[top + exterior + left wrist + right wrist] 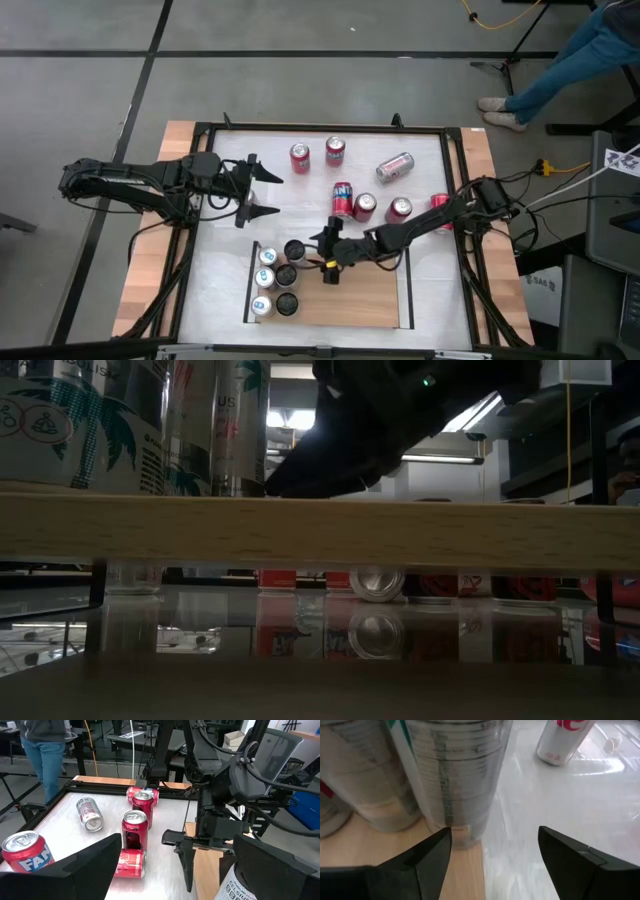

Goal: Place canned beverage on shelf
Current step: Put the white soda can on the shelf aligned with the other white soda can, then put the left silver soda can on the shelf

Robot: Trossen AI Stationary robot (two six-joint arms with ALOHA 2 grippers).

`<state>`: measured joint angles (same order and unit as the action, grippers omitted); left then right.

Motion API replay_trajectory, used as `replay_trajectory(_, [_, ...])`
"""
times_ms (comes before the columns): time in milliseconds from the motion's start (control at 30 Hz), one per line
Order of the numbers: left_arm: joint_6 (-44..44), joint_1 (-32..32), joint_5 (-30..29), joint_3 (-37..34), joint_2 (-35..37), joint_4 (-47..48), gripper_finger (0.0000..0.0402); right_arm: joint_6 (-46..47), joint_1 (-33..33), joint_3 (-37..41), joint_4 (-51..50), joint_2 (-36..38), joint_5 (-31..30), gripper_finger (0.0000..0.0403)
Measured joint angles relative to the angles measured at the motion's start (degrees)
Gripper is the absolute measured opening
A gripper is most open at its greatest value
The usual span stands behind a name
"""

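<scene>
The shelf, a light-wood panel with black rails on its short sides, lies at the table's near middle. Several silver cans stand upright on its left end; the low view shows them above the shelf's front edge. My right gripper hovers open over the shelf's far edge, just right of these cans, with nothing between its fingers. In the right wrist view the nearest silver can stands just ahead of my right gripper, at the shelf's edge. My left gripper waits open, raised, at the table's left.
Red cans are on the white table beyond the shelf: two upright at the far middle, four in a row near my right arm, the two end ones on their sides, and one silver-red can on its side. The shelf's right part is bare wood. A person's legs show at the far right.
</scene>
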<state>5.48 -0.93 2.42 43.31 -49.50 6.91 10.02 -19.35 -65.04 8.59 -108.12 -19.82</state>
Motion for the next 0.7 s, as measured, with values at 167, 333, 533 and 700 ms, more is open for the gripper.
replay_trajectory(167, [0.02, 0.00, 0.00, 0.00, 0.00, -0.02, 0.0377, -0.04, 0.37, 0.00, 0.57, -0.02, 0.49, 0.0287])
replay_trajectory(333, [0.00, 0.00, 0.00, 0.00, 0.00, -0.02, 0.0377, -0.04, 0.28, 0.00, -0.09, 0.13, 1.65, 0.0287])
replay_trajectory(533, [0.02, 0.00, 0.00, 0.00, 0.00, -0.02, 0.0377, -0.04, 0.26, -0.02, -1.39, 0.14, 2.98, 0.0287])
replay_trajectory(700, [0.04, 0.00, 0.00, 0.00, 0.00, 0.00, 0.0377, -0.04, 0.26, -0.01, -2.70, 1.05, 2.98, 0.0287])
